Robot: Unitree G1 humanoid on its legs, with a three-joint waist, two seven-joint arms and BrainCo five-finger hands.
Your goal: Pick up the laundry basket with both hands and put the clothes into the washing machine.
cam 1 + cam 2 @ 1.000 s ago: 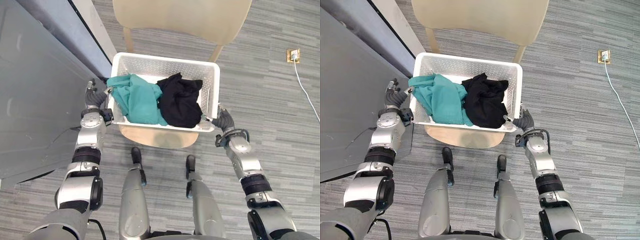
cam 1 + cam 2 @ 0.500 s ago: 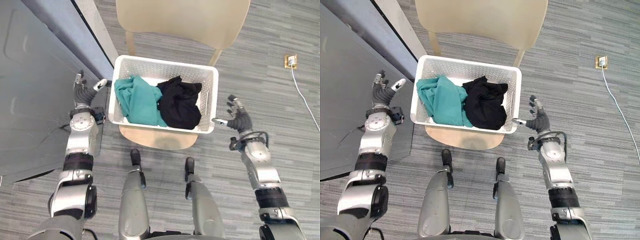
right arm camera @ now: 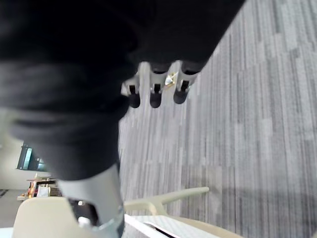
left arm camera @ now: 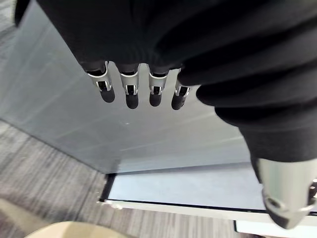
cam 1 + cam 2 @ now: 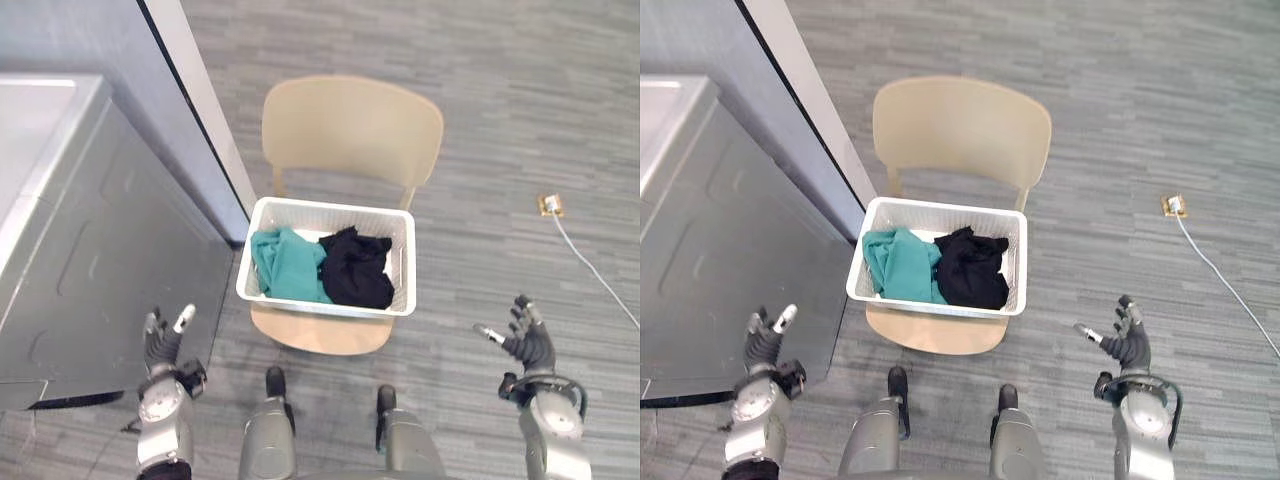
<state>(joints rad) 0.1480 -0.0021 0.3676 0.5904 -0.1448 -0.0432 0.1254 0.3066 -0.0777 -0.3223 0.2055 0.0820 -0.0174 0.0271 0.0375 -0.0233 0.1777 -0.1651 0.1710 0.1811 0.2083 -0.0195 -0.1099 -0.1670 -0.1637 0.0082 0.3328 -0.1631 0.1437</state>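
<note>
**On the chair seat, the basket sat unheld, both of your hands off it**

On the seat of the beige chair [image 5: 350, 130] stood the white laundry basket [image 5: 404, 262]. It rested level, with its near rim back from the seat's front edge. That put both short sides within reach from where you stood. Inside it, a teal garment [image 5: 285, 277] lay toward your left and a black garment [image 5: 357, 270] toward your right, touching in the middle. Both sat below the rim, so nothing looked ready to spill when the basket tipped.

Your left hand [image 5: 162, 348] hung low and well apart from the basket, close beside the grey washing machine [image 5: 100, 260]. Its fingers [image 4: 129, 94] were straight and released, holding nothing, and pointed at the machine's flat side panel. Your right hand [image 5: 530, 350] was just as far out on the other side, over bare carpet. Its fingers [image 3: 155, 96] were spread and empty too.

I judged the basket already let go: neither palm was near a basket wall, and the clothes were all in the basket. With the hands that wide, you would have had to bring both inward to opposite short sides together, or the light basket could slide on the smooth seat. The machine's door could not be made out, so I cannot tell where the load would go in.
</note>
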